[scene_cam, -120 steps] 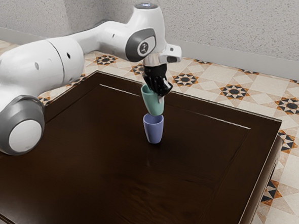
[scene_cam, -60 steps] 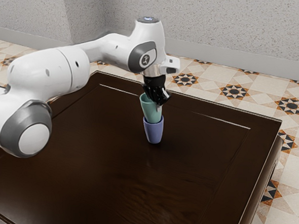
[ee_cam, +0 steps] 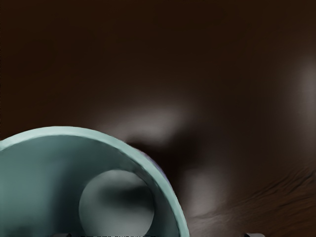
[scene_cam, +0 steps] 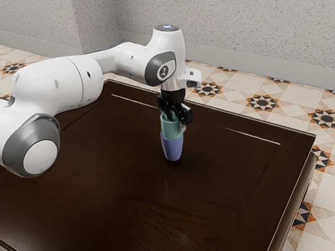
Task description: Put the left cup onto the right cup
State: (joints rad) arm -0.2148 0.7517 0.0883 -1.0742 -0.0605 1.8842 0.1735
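Observation:
The teal-green cup (scene_cam: 169,128) sits upright with its lower part nested inside the lavender-blue cup (scene_cam: 172,148), which stands on the dark wooden table (scene_cam: 226,186) near its far middle. My black gripper (scene_cam: 174,118) comes down from above and is open at the green cup's rim. In the wrist view the green cup's open mouth and inner bottom (ee_cam: 74,192) lie just under my hand. A thin sliver of the blue cup's rim (ee_cam: 157,167) peeks out beside it.
The table has a raised border, and its right edge (scene_cam: 300,185) drops to a patterned tile floor (scene_cam: 327,118). A grey wall runs behind. My white arm (scene_cam: 73,85) spans the exterior view's left side above the table.
My gripper has lowered the green cup from just above the blue cup down into it. The green cup has also straightened from a tilt to upright.

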